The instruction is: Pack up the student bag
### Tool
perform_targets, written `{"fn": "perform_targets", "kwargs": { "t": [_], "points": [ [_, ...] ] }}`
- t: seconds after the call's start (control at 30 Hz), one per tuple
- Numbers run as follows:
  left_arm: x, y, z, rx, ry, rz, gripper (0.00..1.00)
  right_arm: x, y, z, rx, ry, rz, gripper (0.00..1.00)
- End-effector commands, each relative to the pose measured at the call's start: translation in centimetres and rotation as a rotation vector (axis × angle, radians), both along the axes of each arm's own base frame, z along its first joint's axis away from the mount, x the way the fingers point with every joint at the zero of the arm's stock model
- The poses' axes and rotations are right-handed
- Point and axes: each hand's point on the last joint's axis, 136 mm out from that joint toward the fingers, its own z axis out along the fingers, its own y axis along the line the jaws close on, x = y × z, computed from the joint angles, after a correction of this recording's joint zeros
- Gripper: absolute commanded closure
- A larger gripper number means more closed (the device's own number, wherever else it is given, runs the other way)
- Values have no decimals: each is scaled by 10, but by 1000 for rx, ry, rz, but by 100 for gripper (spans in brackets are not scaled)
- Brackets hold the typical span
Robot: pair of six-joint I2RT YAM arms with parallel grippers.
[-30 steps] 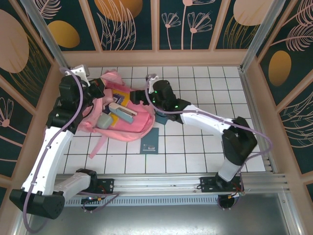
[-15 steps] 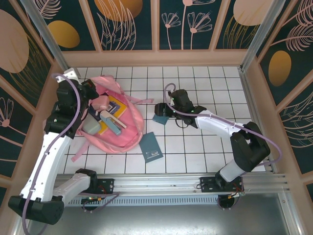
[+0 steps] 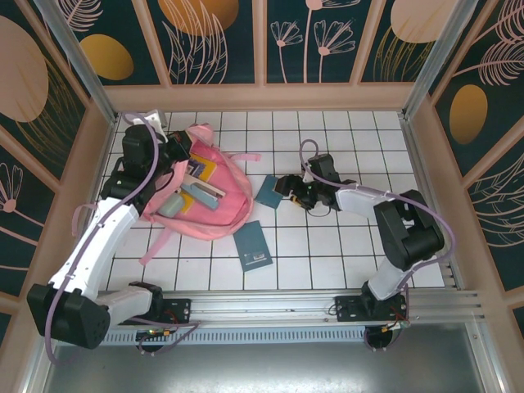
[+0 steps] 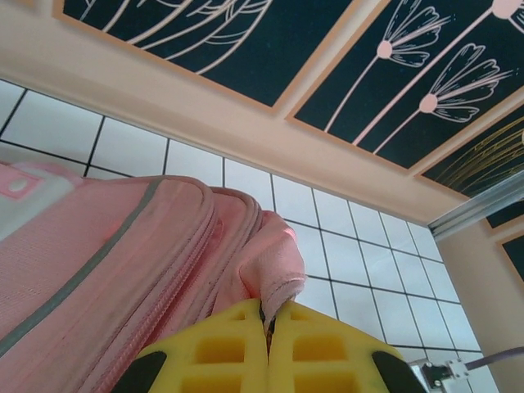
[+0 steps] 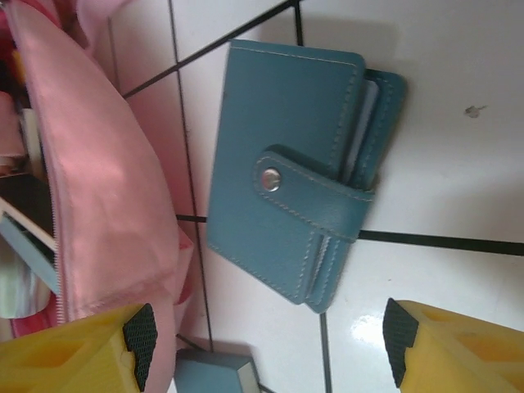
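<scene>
The student bag (image 3: 221, 192), a large pink backpack, lies open at the left of the tiled table with books and a mint pencil case (image 3: 168, 205) inside. My left gripper (image 3: 178, 151) is at its far rim, its yellow jaws (image 4: 268, 315) shut on a fold of the pink fabric (image 4: 274, 266). A teal snap wallet (image 3: 268, 192) lies flat on the tiles just right of the bag. My right gripper (image 3: 288, 187) hovers beside it, open, and the wallet (image 5: 286, 205) lies ahead of its spread fingertips (image 5: 141, 344), apart from them. The bag's pink side (image 5: 106, 188) fills the left.
A blue notebook (image 3: 254, 246) lies on the tiles in front of the bag; its corner (image 5: 217, 372) shows near my right fingers. A loose pink strap (image 3: 155, 244) trails toward the near edge. Wooden walls (image 3: 262, 97) ring the table. White tiles (image 3: 360, 147) stretch to the right.
My right gripper drew back to the right from the bag's opening, and the teal wallet now lies on the tiles before it. The bag shifted with my left gripper's pull. The notebook slid slightly.
</scene>
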Motion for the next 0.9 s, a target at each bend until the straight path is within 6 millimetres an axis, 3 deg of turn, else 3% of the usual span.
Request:
{"fn": "perform_targets", "kwargs": {
  "t": [0.0, 0.13, 0.3, 0.57, 0.87],
  "points": [
    [15, 17, 34, 6, -104, 123, 100, 13, 4, 5, 7, -4, -4, 24],
    [30, 35, 32, 13, -100, 252, 100, 14, 5, 1, 5, 9, 1, 24],
    [52, 30, 19, 12, -58, 276, 100, 11, 7, -4, 16, 25, 5, 24],
    [76, -4, -9, 59, 9, 221, 100, 10, 17, -12, 86, 70, 21, 24],
    [86, -45, -41, 169, 99, 154, 100, 25, 18, -17, 114, 76, 7, 24]
  ]
}}
